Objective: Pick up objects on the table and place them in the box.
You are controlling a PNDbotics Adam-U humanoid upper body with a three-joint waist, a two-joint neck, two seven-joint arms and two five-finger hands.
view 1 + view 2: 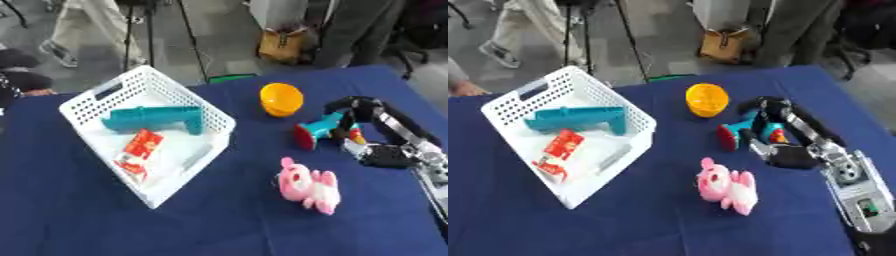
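Note:
A white perforated basket (89, 102) stands on the left of the blue table and holds a teal tool-shaped object (154, 119) and a red and white packet (140, 147). An orange ball-like object (281, 99) lies behind the middle. A pink plush toy (310, 185) lies in front of it. My right hand (773, 131) reaches in from the lower right, its black fingers open beside and over a teal toy with a red end (738, 131). The left hand shows in neither view.
The dark blue tablecloth (219, 220) covers the whole work surface. Beyond the far edge stand tripod legs (188, 40), a brown bag (284, 44) and the legs of people. A person's arm shows at the left edge.

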